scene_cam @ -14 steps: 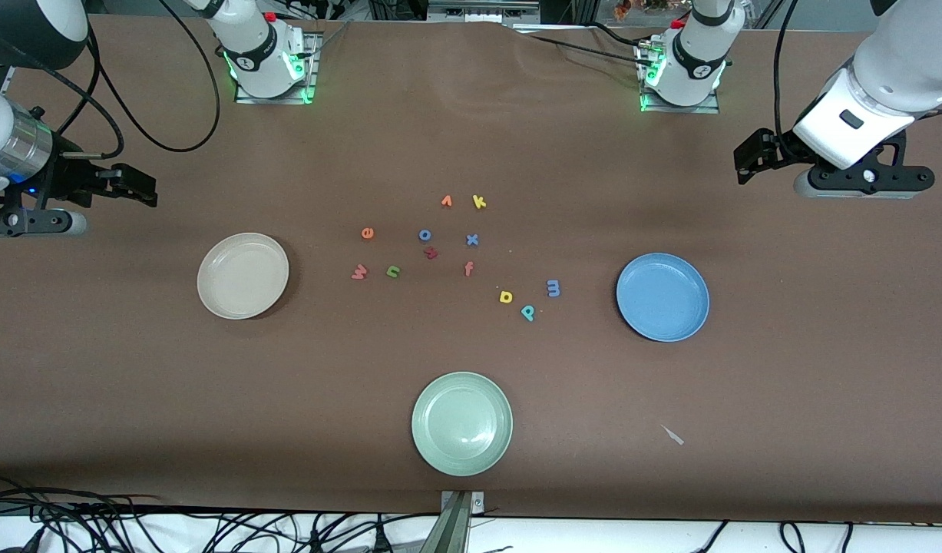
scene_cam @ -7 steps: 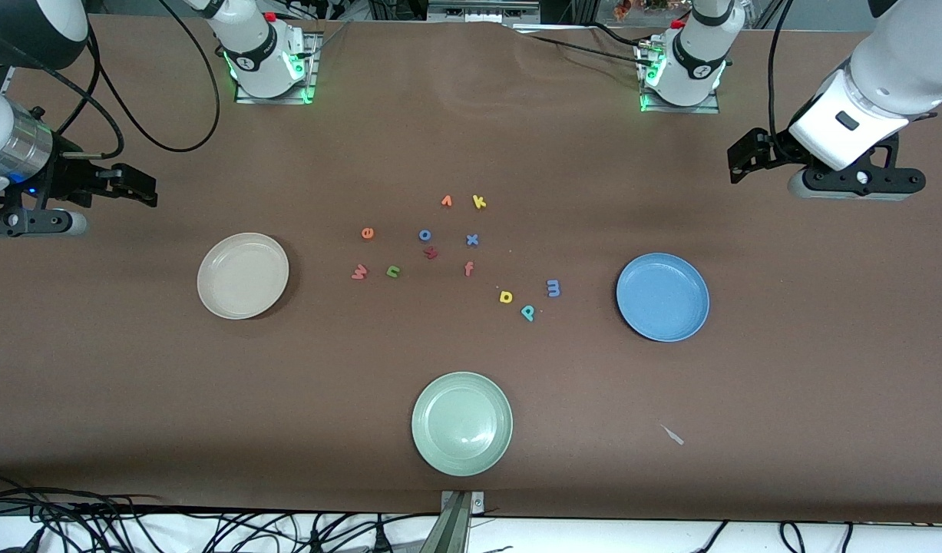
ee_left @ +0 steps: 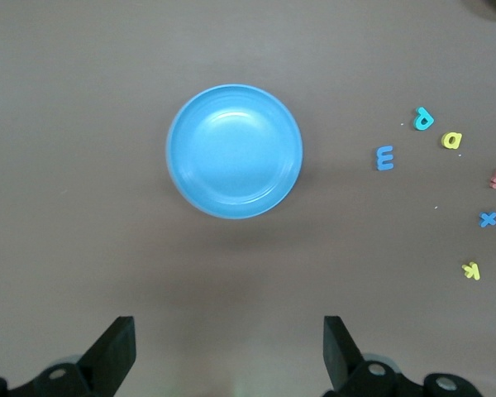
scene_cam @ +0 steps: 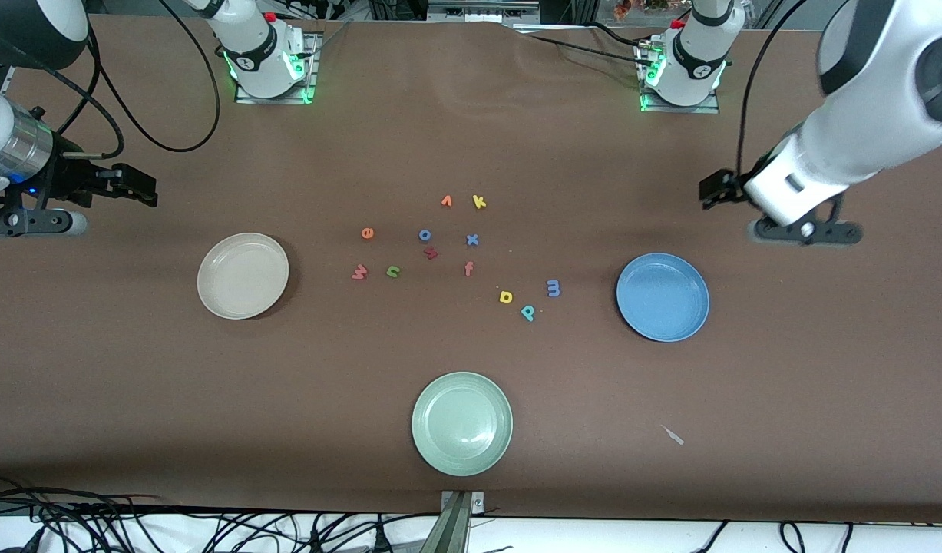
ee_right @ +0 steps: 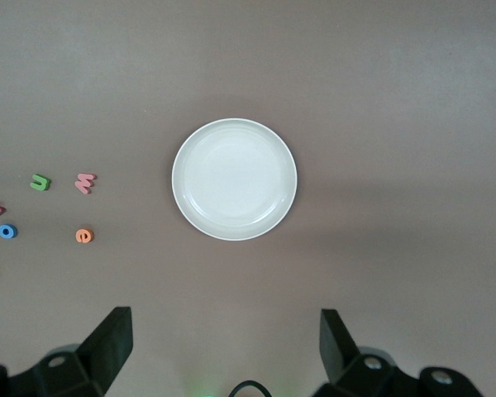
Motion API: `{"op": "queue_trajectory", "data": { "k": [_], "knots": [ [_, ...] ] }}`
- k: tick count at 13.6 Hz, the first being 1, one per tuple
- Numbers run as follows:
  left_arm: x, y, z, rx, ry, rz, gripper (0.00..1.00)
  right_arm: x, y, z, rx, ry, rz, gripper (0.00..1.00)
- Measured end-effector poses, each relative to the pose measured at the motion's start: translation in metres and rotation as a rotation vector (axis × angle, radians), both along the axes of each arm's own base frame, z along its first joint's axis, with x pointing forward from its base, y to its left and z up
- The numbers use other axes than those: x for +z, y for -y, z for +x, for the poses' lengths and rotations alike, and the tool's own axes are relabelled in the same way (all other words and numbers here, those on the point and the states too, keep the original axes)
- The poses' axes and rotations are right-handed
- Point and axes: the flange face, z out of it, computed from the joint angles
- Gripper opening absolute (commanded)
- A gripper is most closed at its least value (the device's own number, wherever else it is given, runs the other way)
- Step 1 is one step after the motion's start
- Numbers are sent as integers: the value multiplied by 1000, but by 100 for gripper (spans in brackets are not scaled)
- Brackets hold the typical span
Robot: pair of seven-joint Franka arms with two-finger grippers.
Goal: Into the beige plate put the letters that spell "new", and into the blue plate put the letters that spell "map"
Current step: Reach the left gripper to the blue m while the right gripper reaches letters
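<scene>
The beige plate [scene_cam: 242, 276] lies toward the right arm's end of the table, and the blue plate [scene_cam: 662, 297] toward the left arm's end; both hold nothing. Between them lie the orange e [scene_cam: 367, 233], pinkish w [scene_cam: 358, 272] and green n [scene_cam: 393, 270], then the yellow a [scene_cam: 506, 296], teal p [scene_cam: 527, 312] and violet-blue m [scene_cam: 553, 288]. My left gripper [scene_cam: 804, 233] hangs open over bare cloth beside the blue plate [ee_left: 234, 150]. My right gripper [scene_cam: 29, 223] waits open over the table's edge, with the beige plate [ee_right: 234, 179] in its wrist view.
A pale green plate [scene_cam: 461, 422] sits nearest the front camera. Other letters lie in the middle group: orange v [scene_cam: 446, 201], yellow k [scene_cam: 479, 202], blue o [scene_cam: 425, 235], blue x [scene_cam: 472, 240], orange-red f [scene_cam: 468, 268]. A small scrap [scene_cam: 672, 435] lies on the cloth.
The left arm has swung in from the table's end toward the blue plate, its gripper still open. The right arm and all letters have stayed put.
</scene>
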Motion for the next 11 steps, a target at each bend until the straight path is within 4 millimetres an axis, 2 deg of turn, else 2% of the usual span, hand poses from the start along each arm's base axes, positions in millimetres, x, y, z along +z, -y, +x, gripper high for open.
{"op": "queue_trajectory", "data": {
  "k": [3, 6, 11],
  "knots": [
    [-67, 57, 23, -52, -31, -17, 100, 0, 0, 0, 0, 0, 0, 100],
    [-120, 85, 43, -14, -26, -29, 100, 0, 0, 0, 0, 0, 0, 100],
    [-170, 163, 38, 119, 33, -33, 100, -4, -5, 1, 9, -7, 0, 100]
  ]
}}
